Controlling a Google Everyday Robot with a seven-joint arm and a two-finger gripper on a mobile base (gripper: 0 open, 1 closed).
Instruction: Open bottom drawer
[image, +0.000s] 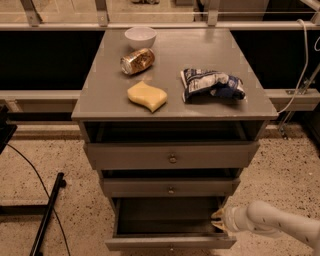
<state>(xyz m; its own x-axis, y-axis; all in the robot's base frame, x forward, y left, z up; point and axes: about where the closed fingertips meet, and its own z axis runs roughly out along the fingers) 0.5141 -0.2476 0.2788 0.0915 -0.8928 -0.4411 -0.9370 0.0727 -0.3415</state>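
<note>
The grey cabinet has three drawers. The bottom drawer is pulled far out toward me; its dark, empty inside shows and its front panel sits at the lower edge of the view. The middle drawer and top drawer stick out a little, each with a small round knob. My gripper is on the white arm that comes in from the lower right. It sits at the right side wall of the bottom drawer, near its top rim.
On the cabinet top lie a white bowl, a tipped can, a yellow sponge and a blue-white snack bag. A black stand leg and cable lie on the speckled floor at left. A railing runs behind.
</note>
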